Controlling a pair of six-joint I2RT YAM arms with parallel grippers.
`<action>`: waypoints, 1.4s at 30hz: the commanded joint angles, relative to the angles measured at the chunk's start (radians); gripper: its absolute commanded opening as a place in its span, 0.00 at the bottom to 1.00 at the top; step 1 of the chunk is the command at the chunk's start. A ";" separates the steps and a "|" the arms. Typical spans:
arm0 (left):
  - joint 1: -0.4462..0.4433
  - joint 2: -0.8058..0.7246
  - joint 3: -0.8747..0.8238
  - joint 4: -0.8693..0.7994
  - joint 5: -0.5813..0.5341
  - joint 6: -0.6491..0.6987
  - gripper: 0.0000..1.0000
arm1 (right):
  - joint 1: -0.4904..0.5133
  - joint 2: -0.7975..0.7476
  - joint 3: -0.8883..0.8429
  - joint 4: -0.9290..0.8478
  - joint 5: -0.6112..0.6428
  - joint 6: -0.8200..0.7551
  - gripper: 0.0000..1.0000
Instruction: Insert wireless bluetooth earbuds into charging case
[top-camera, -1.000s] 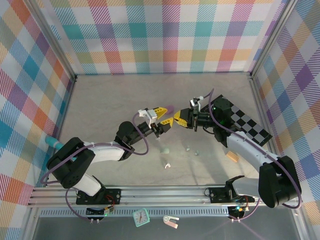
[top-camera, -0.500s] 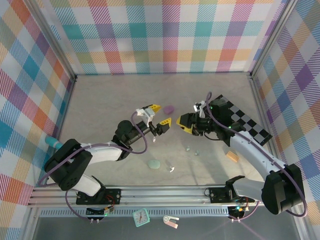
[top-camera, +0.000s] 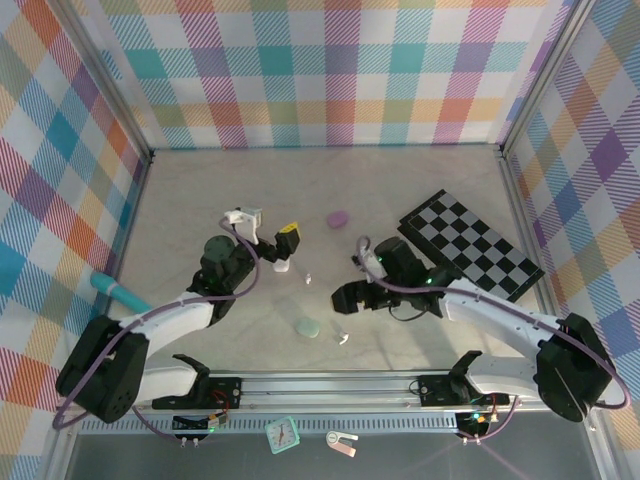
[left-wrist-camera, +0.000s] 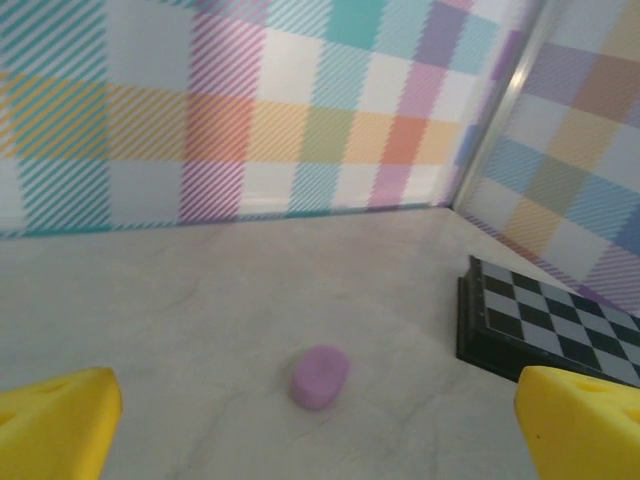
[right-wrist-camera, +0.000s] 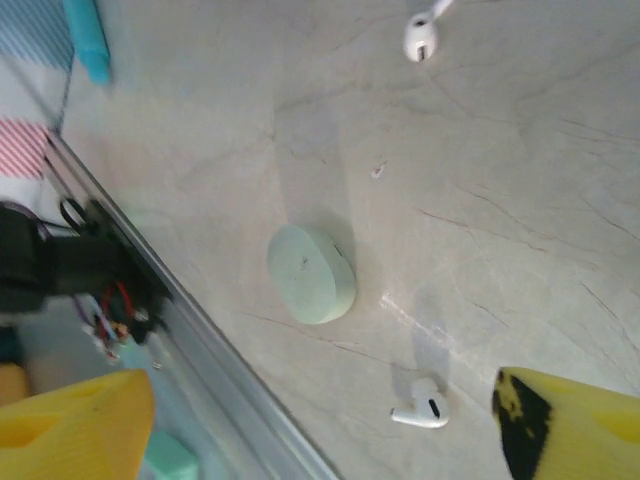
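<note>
A mint green charging case (top-camera: 307, 328) (right-wrist-camera: 311, 273) lies shut on the table near the front. A white stemmed earbud (top-camera: 343, 338) (right-wrist-camera: 420, 410) lies just right of it, and a second white earbud (top-camera: 308, 277) (right-wrist-camera: 422, 35) lies farther back. My right gripper (top-camera: 344, 298) (right-wrist-camera: 320, 440) hangs open above the case and the near earbud, holding nothing. A pale purple case (top-camera: 337, 217) (left-wrist-camera: 320, 376) sits toward the back. My left gripper (top-camera: 285, 245) (left-wrist-camera: 320, 440) is open and empty, left of the purple case and facing it.
A folded black-and-white checkerboard (top-camera: 470, 240) (left-wrist-camera: 560, 320) lies at the back right. A teal pen-like object (top-camera: 115, 290) (right-wrist-camera: 88, 40) rests by the left wall. The metal rail (top-camera: 320, 385) runs along the front edge, close to the mint case.
The two grippers, close together mid-table a second ago, have parted. The left drew back to the left; the right swung forward and left over the mint case, which now lies nearer the front.
</note>
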 joint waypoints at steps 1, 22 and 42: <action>0.040 -0.066 0.011 -0.201 -0.035 -0.093 1.00 | 0.105 -0.001 -0.080 0.183 0.128 -0.304 0.91; 0.101 -0.170 0.023 -0.366 -0.031 -0.142 1.00 | 0.322 0.416 0.048 0.375 0.273 -0.762 0.91; 0.102 -0.179 0.050 -0.412 0.018 -0.050 1.00 | 0.314 0.343 0.065 0.248 0.293 -0.777 0.39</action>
